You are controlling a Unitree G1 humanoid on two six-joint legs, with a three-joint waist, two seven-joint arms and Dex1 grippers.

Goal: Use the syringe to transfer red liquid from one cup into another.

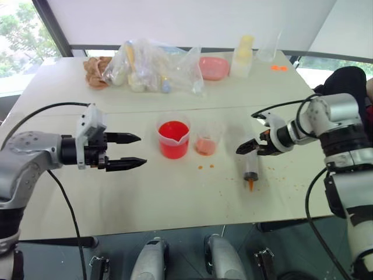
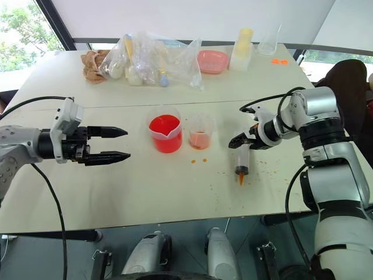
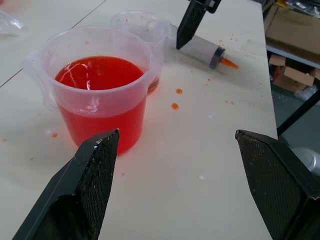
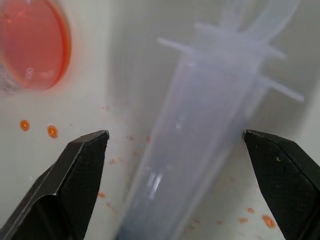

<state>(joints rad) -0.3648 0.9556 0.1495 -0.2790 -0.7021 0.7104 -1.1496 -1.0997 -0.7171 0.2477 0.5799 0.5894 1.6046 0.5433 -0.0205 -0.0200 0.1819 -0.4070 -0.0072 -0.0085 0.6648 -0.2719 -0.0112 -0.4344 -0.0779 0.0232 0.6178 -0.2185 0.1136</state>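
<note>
Lying flat on the white table, the syringe points its orange tip toward the near edge, with its plunger end up under the right claw. That claw hangs just over the plunger end with its two black fingers spread wide on either side of the clear barrel, as the right wrist view shows, and it has hold of nothing; whether a fingertip touches the plastic cannot be told.

To the left of the syringe stands the smaller clear cup, with only a shallow pale orange-red layer at its bottom. Just beside it, further left, stands the larger spouted beaker, well filled with the red liquid. The two vessels stand close together, nearly touching. A few small orange drops lie on the table in front of the small cup, and finer specks are scattered around the syringe.

The left claw hovers level above the table, left of the beaker and apart from it, its fingers spread wide and pointing toward the beaker, empty.

Along the far side of the table lie clear plastic bags of mixed items, a pink bowl and a pale yellow-topped container.
</note>
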